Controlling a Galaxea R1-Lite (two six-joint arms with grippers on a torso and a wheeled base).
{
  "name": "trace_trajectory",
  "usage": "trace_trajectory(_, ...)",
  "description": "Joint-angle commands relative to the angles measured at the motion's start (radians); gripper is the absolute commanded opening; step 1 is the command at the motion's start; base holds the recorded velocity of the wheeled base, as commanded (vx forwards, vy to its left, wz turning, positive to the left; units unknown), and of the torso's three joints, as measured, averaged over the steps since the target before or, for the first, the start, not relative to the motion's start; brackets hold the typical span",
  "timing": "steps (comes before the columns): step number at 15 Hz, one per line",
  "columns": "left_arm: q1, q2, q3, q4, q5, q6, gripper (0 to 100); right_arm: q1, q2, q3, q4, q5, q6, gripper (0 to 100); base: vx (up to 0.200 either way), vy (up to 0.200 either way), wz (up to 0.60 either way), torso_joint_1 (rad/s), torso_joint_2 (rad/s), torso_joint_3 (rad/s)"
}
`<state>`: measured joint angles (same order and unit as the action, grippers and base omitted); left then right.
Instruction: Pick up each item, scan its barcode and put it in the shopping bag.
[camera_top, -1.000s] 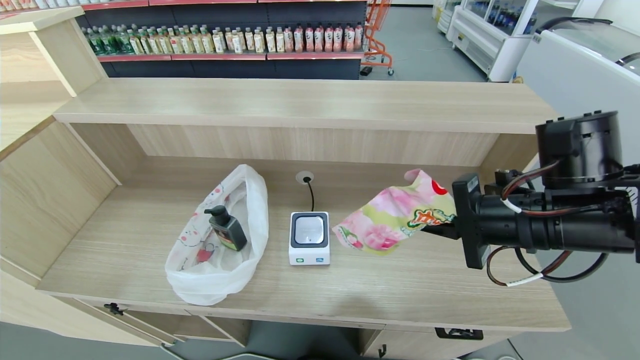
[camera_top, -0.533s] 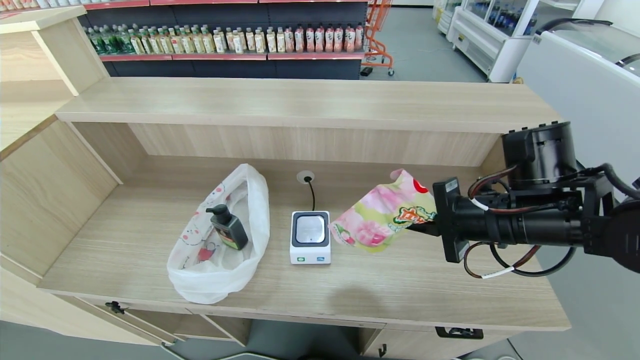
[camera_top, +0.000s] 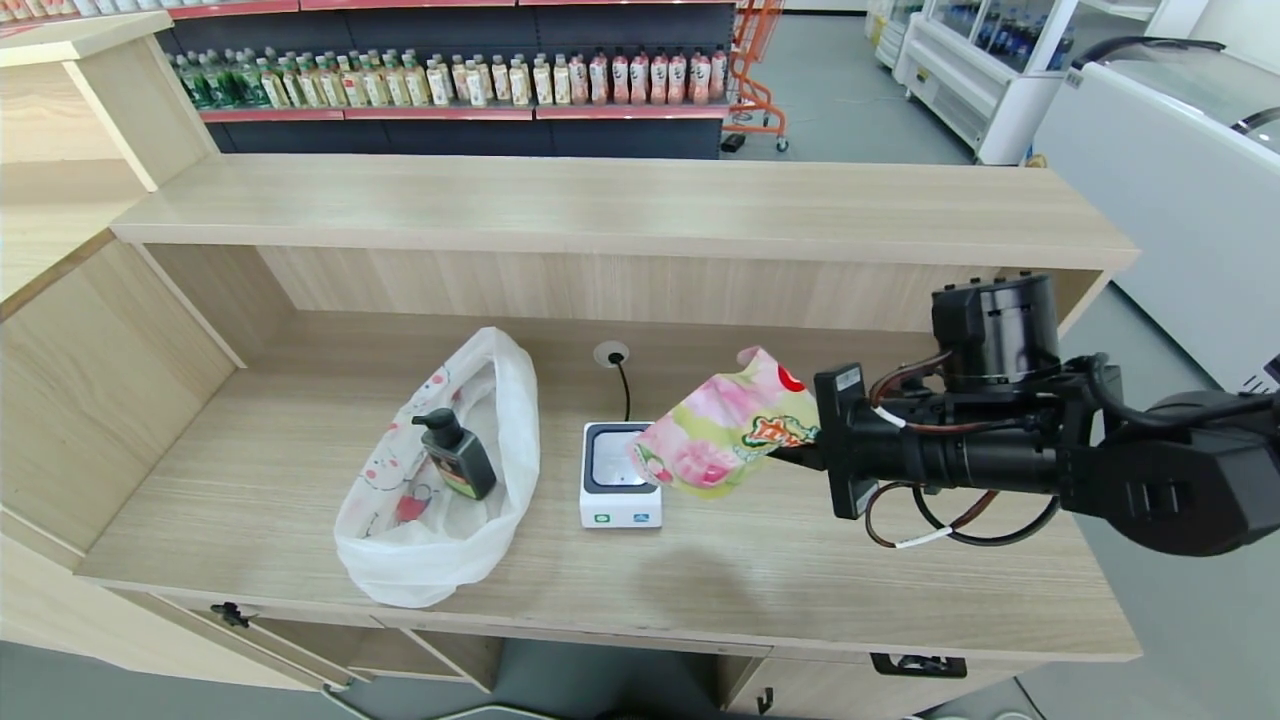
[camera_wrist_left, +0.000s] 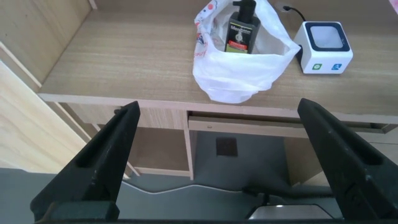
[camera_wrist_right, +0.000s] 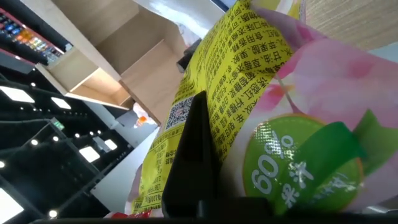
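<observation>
My right gripper is shut on a pink and yellow-green snack bag, holding it in the air with its free end over the right edge of the white barcode scanner. In the right wrist view the snack bag shows its yellow printed back, with a dark finger pressed against it. A white shopping bag lies open left of the scanner, with a dark pump bottle inside. My left gripper hangs open higher than the counter's front edge, apart from the shopping bag.
A wooden counter carries everything, with a raised back wall and upper ledge behind. The scanner's cable runs to a grommet. Bare counter lies right of the scanner, under my right arm. Drink shelves stand far behind.
My right arm has moved left with the snack bag, from just right of the scanner to over its right edge. The shopping bag and scanner have stayed put.
</observation>
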<state>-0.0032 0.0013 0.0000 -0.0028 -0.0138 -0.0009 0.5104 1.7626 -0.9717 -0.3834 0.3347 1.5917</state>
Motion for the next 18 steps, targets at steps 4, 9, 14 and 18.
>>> trace_trajectory(4, 0.0, 0.0, 0.0, 0.0, 0.0, -0.001, 100, 0.037, 0.092, -0.045, -0.003, 0.0, 0.01, 0, 0.0, 0.0, 0.0, 0.0, 0.0, 0.0)
trace_trajectory(9, 0.0, 0.0, 0.0, 0.0, 0.0, -0.001, 100, 0.039, 0.097, -0.041, -0.089, 0.007, 0.03, 0, 0.0, 0.0, 0.0, 0.0, 0.0, 0.0)
trace_trajectory(14, 0.0, 0.0, 0.0, 0.0, 0.0, 0.001, 100, 0.036, 0.121, -0.002, -0.216, 0.095, 0.047, 0, 0.0, 0.0, 0.0, 0.0, 0.0, 0.0)
trace_trajectory(18, 0.0, 0.0, 0.0, 0.0, 0.0, 0.001, 100, 0.03, 0.158, 0.048, -0.35, 0.147, 0.047, 0, 0.0, 0.0, 0.0, 0.0, 0.0, 0.0)
